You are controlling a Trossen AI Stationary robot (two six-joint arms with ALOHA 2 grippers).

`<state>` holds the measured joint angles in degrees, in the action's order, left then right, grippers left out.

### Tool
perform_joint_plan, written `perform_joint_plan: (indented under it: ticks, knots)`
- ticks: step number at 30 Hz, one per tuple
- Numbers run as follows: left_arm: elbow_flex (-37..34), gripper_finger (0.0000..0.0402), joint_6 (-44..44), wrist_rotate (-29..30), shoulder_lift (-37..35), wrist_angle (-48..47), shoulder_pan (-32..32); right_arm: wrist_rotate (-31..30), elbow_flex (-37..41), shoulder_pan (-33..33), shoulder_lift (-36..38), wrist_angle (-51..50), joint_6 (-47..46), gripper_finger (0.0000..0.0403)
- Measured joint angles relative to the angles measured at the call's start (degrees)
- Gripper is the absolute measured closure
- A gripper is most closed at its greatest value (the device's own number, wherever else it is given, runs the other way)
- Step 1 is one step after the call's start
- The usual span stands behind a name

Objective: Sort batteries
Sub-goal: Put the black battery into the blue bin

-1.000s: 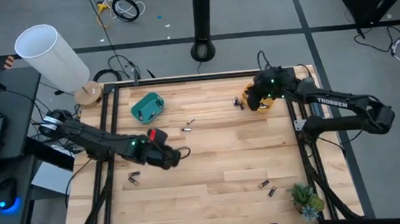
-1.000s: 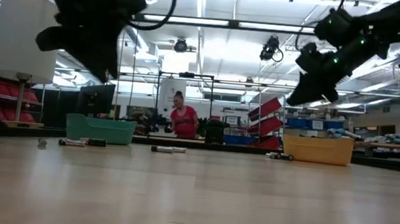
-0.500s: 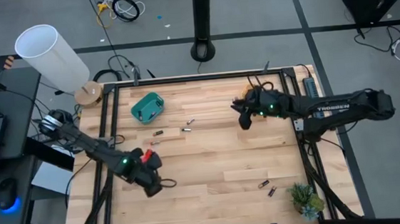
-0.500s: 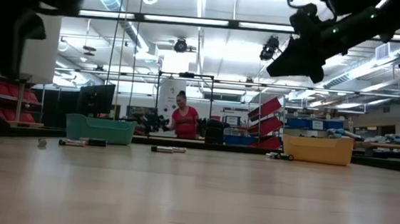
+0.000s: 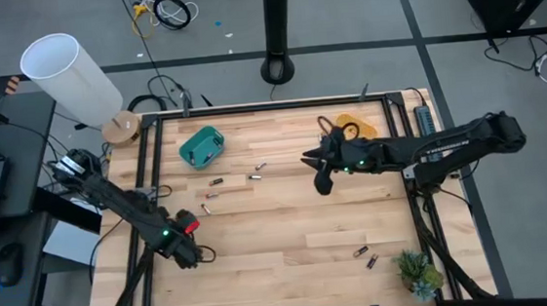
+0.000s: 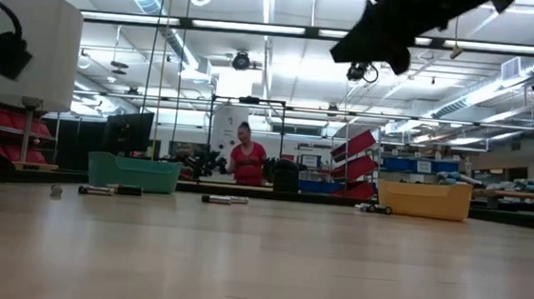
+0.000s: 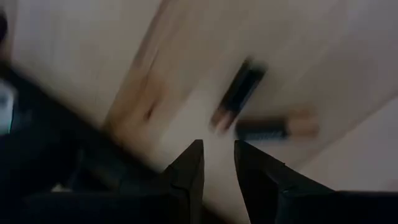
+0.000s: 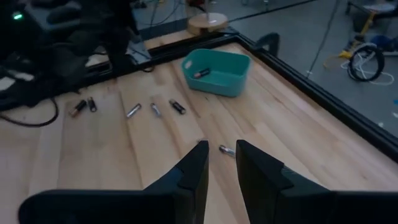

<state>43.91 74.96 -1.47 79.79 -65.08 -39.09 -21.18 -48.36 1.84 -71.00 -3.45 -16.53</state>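
Several small batteries lie flat on the wooden table: a loose row (image 5: 253, 177) near the teal bin (image 5: 202, 146), one (image 5: 205, 208) toward the left, and a pair (image 5: 365, 256) at the near right. One battery (image 8: 202, 73) lies inside the teal bin. The orange bin (image 5: 355, 127) stands at the far right. My left gripper (image 7: 217, 155) points down at the near left, open by a narrow gap, just short of two batteries (image 7: 239, 96). My right gripper (image 8: 221, 152) hangs high over the table's middle, also open narrowly and holding nothing.
A black frame rail (image 5: 144, 183) runs along the table's left edge beside my left arm. A small green plant (image 5: 418, 272) stands at the near right corner. A white lamp (image 5: 72, 76) stands off the far left corner. A person (image 6: 244, 157) is in the room beyond.
My left gripper has gone from the table's left part toward its near left corner, sinking and tipping to point down. My right gripper has left the orange bin, moved toward the table's middle and near side, and risen.
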Motion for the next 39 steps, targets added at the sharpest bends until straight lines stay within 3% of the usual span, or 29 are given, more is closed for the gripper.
perform_joint_plan:
  ticks: [7,11,17,22,30,39]
  knots:
    - [0.08,0.0300,-8.21,-9.40,0.18,-0.18,6.18,1.31,-6.12,0.01,-8.31,2.18,4.95,0.0313]
    - [0.08,0.0284,-15.11,-11.12,0.24,-0.24,11.33,8.98,-7.04,-2.02,-11.42,6.65,6.46,0.0313]
    - [0.08,0.0224,-23.09,-13.41,0.24,-1.06,17.93,18.16,-7.08,-4.71,-13.38,9.02,7.53,0.0313]
    - [0.11,0.0203,-27.77,-14.72,2.10,-1.83,22.87,18.26,-7.08,-5.94,-13.12,9.25,8.22,0.0315]
    - [0.12,0.0202,-40.91,-20.41,12.01,-2.94,27.56,20.88,-7.08,-6.56,-13.27,9.18,8.05,0.0325]
    - [2.98,0.0202,-51.34,-16.67,19.58,-2.03,28.26,20.92,-7.08,-5.19,-13.27,9.05,7.10,0.0338]
